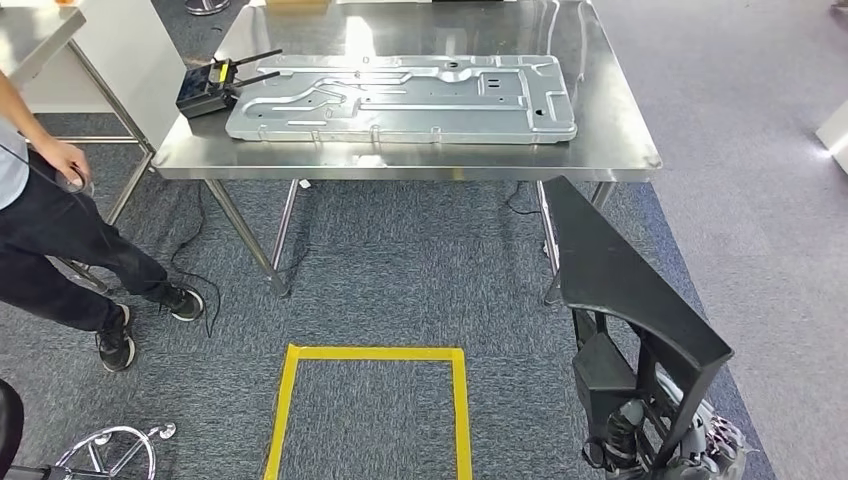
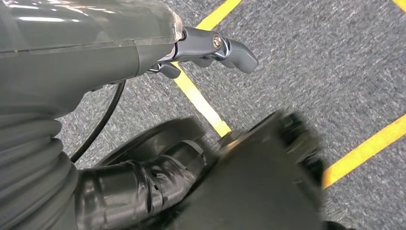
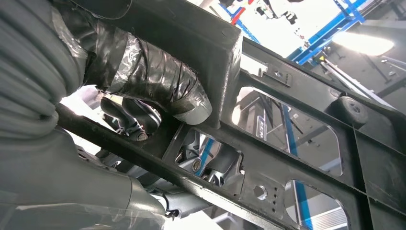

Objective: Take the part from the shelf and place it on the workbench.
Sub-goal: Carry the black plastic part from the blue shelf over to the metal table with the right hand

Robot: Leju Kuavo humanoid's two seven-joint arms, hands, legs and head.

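1. Grey carpet (image 1: 400, 280) covers the floor underfoot, with a yellow tape square (image 1: 372, 400) marked on it just ahead of the robot.
2. Nearest of all, at the robot's right side, is the black part (image 1: 625, 290), a flat-faced frame with open cut-outs and ribs. It is off the shelf and carried low, well short of the table.
3. By the right wrist view, the right hand (image 3: 158, 91) wraps its taped thumb over a thick edge of the part while darker fingers (image 3: 210, 165) come through a cut-out from the other side; it is grasping the part.
4. The left hand (image 2: 210, 48) hangs over the carpet and tape, fingers loosely curled with nothing in them.
5. I judge the part stiff and rigid, probably moulded plastic, fairly light for its bulk but awkward and long. The ribs and cut-out edges give sure holds; a one-sided grasp may let it swing.
6. To the left stands a person (image 1: 60, 230), near a chair base (image 1: 115, 450).
7. Farther off is the steel workbench (image 1: 620, 110), much of it taken by a large metal panel (image 1: 400, 98), with a black router (image 1: 212, 88) at its left end. Bare steel on the right looks the likeliest landing spot.
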